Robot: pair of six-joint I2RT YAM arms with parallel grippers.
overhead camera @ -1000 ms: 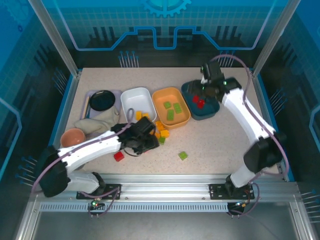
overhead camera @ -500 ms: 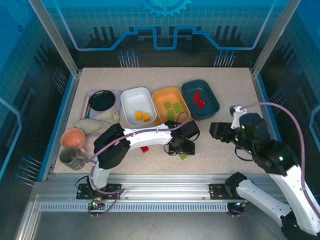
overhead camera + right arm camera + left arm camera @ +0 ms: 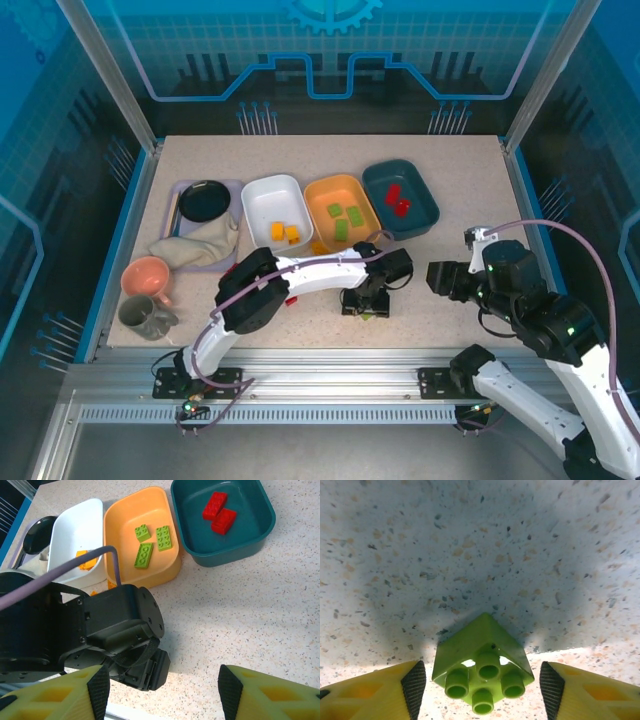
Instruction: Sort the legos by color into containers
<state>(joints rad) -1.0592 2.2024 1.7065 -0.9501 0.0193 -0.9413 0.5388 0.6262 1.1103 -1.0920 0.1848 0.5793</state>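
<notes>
Left gripper (image 3: 482, 692) is straddling a green lego (image 3: 481, 655), newly between its jaws; right gripper (image 3: 160, 692) is retreating from the teal tray (image 3: 252, 510).

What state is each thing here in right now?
Loose green brick: on the table, ungripped.
Left jaws: open, astride that brick.
Right jaws: open, empty.
White tray: holds orange-yellow bricks.
Orange tray: holds three green bricks.
Teal tray: holds two red bricks.

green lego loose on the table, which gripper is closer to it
Left. The left gripper is right at the green lego, with an open finger on either side, neither touching it. The right gripper hangs open off to the lego's right, well apart from it.
</notes>
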